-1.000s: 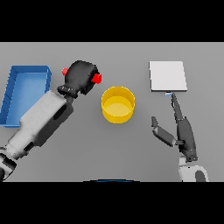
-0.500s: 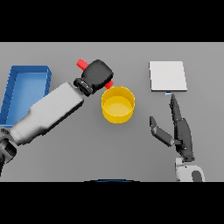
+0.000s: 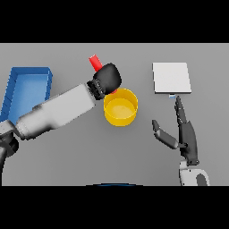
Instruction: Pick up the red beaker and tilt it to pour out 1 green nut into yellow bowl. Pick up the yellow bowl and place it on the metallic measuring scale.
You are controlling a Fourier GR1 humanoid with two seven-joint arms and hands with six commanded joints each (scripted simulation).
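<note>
I am holding the red beaker (image 3: 95,62) in my left hand (image 3: 107,79), my fingers curled tight around its body so that only its upper end is showing above my knuckles and a thin sliver of red is peeking out beneath them. The beaker is tilting, its visible end leaning up and toward the left while the lower part is sitting just over the far-left rim of the yellow bowl (image 3: 120,107). My left arm is reaching in from the lower left and crossing the grey table (image 3: 67,161) on a diagonal, and my hand is hovering right at the bowl's upper-left edge, overlapping it slightly. The bowl is resting on the table near the middle, and I cannot tell whether anything is lying inside it. The metallic measuring scale (image 3: 171,78) is sitting as a pale square plate up and to the right of the bowl, apart from it. My right hand (image 3: 186,136) is waiting below the scale, fingers stretched straight toward it and thumb spread out to the left, gripping nothing. A blue tray (image 3: 27,89) is lying at the far left edge of the table, partly behind my left arm.
</note>
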